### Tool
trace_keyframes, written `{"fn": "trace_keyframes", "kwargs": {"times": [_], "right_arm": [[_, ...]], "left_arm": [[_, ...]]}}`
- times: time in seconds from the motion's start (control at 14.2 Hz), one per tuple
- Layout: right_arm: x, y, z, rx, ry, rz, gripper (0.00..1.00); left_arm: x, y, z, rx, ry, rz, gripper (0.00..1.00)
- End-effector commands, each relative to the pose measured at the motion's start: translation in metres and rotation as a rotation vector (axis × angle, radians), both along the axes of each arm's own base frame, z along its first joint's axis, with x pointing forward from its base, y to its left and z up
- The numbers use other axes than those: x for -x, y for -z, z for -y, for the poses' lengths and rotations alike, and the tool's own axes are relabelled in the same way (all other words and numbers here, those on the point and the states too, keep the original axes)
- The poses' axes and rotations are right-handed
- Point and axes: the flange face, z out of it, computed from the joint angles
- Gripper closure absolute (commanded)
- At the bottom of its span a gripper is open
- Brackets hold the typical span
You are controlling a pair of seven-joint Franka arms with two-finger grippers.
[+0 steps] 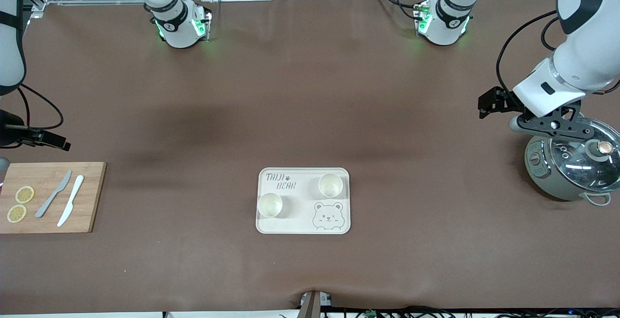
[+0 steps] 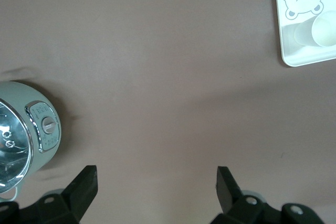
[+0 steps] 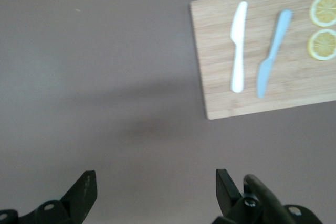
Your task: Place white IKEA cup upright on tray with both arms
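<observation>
The cream tray [image 1: 301,213] lies on the table near the front camera, midway between the arms. Two white cups stand upright on it: one [image 1: 331,185] by the lettering's end, one [image 1: 270,205] at the edge toward the right arm's end. The left wrist view shows the tray's corner [image 2: 294,56] with one cup [image 2: 325,29]. My left gripper [image 2: 156,182] is open and empty, up in the air beside the pot [image 1: 557,125]. My right gripper [image 3: 156,182] is open and empty, over bare table beside the cutting board, its fingers in sight at the left edge of the front view.
A grey-green pot with a glass lid [image 1: 571,167] stands at the left arm's end, also in the left wrist view [image 2: 21,135]. A wooden cutting board [image 1: 48,211] with two knives and two lemon slices lies at the right arm's end, also in the right wrist view [image 3: 294,87].
</observation>
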Motion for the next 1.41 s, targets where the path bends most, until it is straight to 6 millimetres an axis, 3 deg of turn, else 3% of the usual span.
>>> {"fn": "trace_keyframes", "kwargs": {"times": [0.0,0.14,0.28,0.56,0.7,0.85,1.06,1.27,1.34], "right_arm": [[0.004,-0.007,-0.031,-0.044,0.054,0.015,0.0],[0.002,-0.016,-0.06,-0.04,0.078,0.02,0.0],[0.013,-0.041,-0.092,-0.026,0.045,0.031,0.0],[0.081,-0.101,-0.142,0.074,-0.022,0.091,0.0],[0.097,-0.121,-0.159,0.079,-0.056,0.1,0.0],[0.109,-0.139,-0.165,0.079,-0.045,0.104,0.0],[0.12,-0.205,-0.176,0.083,-0.056,0.121,0.0],[0.12,-0.228,-0.173,0.084,-0.047,0.156,0.0],[0.109,-0.217,-0.166,0.088,-0.033,0.131,0.0]], "left_arm": [[-0.001,-0.003,-0.004,0.017,-0.012,0.011,0.0],[-0.001,-0.003,-0.004,0.017,-0.012,0.013,0.0],[-0.002,-0.005,-0.005,0.017,-0.01,0.017,0.0],[-0.003,-0.011,-0.005,0.02,-0.012,0.029,0.0],[-0.003,-0.011,-0.005,0.02,-0.013,0.029,0.0],[-0.003,-0.01,-0.005,0.02,-0.013,0.028,0.0],[-0.003,-0.01,-0.005,0.02,-0.015,0.028,0.0],[-0.004,-0.009,-0.005,0.02,-0.015,0.026,0.0],[-0.004,-0.008,-0.005,0.02,-0.015,0.023,0.0]]}}
